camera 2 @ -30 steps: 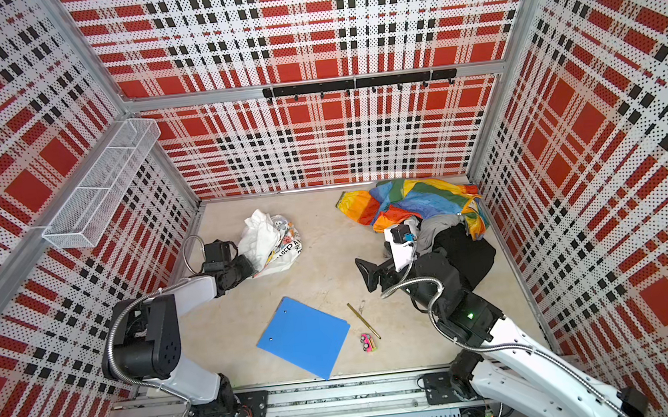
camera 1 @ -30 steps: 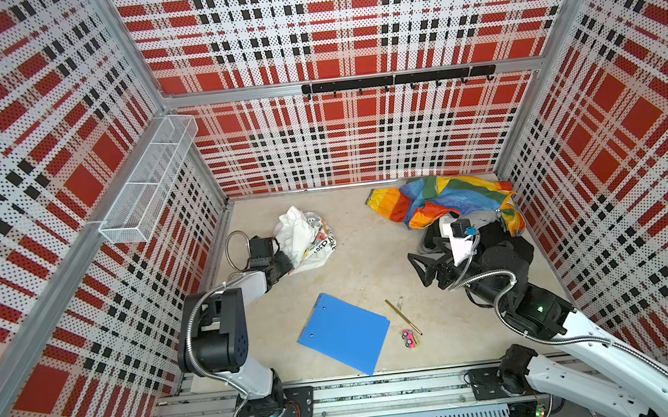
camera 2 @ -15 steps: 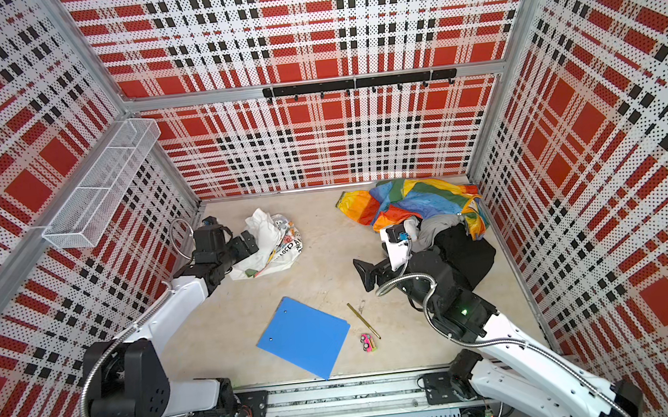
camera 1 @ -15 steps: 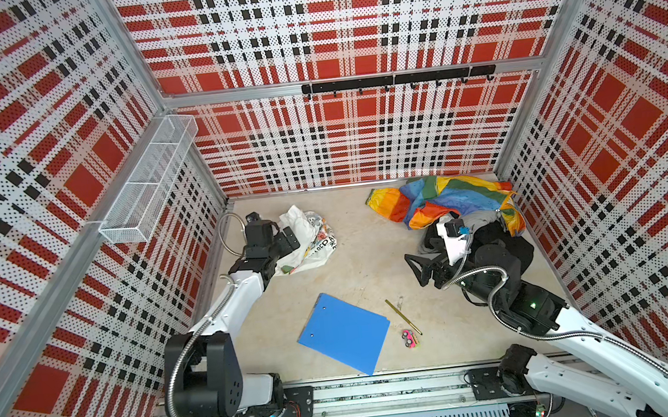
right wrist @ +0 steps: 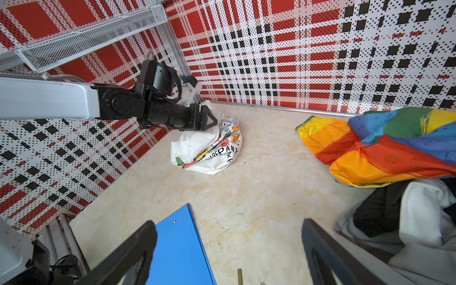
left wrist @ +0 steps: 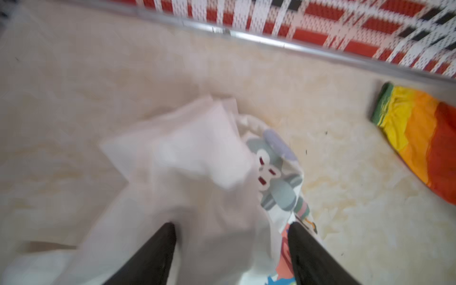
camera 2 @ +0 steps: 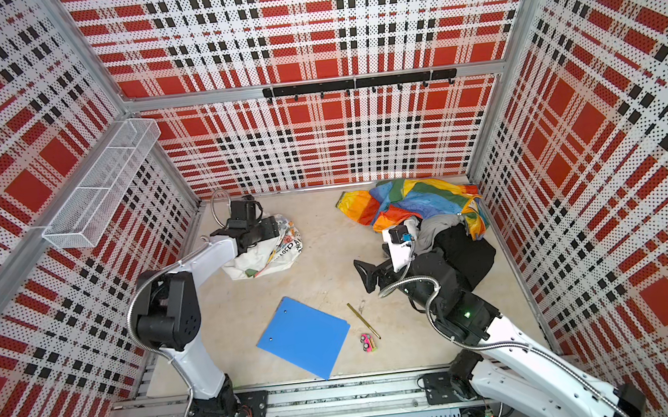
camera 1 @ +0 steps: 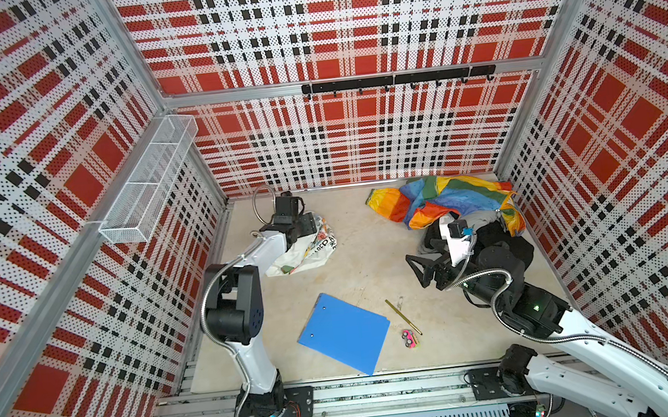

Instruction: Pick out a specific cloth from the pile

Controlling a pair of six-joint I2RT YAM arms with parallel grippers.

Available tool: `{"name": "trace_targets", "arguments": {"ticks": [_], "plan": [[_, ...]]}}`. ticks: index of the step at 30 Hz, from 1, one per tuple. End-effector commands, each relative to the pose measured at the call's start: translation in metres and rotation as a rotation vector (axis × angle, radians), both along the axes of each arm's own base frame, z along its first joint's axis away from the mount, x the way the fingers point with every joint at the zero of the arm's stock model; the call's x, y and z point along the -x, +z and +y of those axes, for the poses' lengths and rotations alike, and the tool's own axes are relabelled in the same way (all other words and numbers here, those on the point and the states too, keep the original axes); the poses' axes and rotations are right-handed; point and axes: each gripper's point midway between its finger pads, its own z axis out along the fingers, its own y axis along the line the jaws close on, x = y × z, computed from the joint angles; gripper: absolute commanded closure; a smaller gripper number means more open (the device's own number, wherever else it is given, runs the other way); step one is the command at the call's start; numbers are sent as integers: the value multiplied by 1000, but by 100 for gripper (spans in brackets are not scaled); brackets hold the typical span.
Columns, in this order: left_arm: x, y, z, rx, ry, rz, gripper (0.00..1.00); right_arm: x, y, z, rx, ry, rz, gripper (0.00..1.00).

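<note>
left wrist view, blurred: the cloth [left wrist: 197,160] lies bunched on the beige table [left wrist: 74,98], directly under and ahead of the left gripper [left wrist: 232,224]. its white fabric fills the gap between the two black fingers [left wrist: 162,246], and the cartoon print runs beside the other finger. the fingers stand part-way apart. whether they pinch the fabric or only sit around it cannot be told.

from the right wrist view, the left gripper [right wrist: 209,119] touches the upper fold of the cloth [right wrist: 204,150], close to a corner of the plaid walls. black lettering shows lower on the cloth.

in both top views the cloth [camera 1: 307,256] is a crumpled heap at the far left, well apart from the pile [camera 2: 442,224] at the far right. there the rainbow-striped cloth [camera 1: 448,198] lies by grey and black ones.

the right gripper [right wrist: 228,224] hovers just beside the pile, fingers spread wide with nothing between them. the blue folder [right wrist: 177,251] lies on the table below one of its fingers.
</note>
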Motion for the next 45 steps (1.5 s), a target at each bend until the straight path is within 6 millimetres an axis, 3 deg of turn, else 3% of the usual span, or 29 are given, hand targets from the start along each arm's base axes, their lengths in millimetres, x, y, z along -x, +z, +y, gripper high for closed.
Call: {"name": "trace_targets", "arguments": {"ticks": [1,5,8,12,19,23,28,31,39,45], "plan": [[11,-29,-5,62,-10,93,42,2,11,1,-42,4,-30,2],[17,-60,-7,74,-15,167,45,1,9,1,-35,3,-28,2],[17,-59,-6,76,-14,156,44,2,9,-1,-34,1,-27,2],[11,-32,-8,84,-18,93,44,2,9,-3,-35,-8,-30,2],[10,43,1,93,21,-75,41,3,10,-5,-36,-11,-36,2],[-1,58,14,85,49,-98,40,3,10,-3,-35,-7,-36,2],[-17,46,16,75,56,-78,42,4,11,-4,-38,-6,-38,2],[-20,25,14,58,60,-25,45,6,12,-8,-41,-15,-38,2],[0,-34,32,41,142,97,56,8,11,-13,-35,-31,-40,2],[7,-56,19,70,106,146,54,4,9,-6,-31,-11,-34,2]]}}
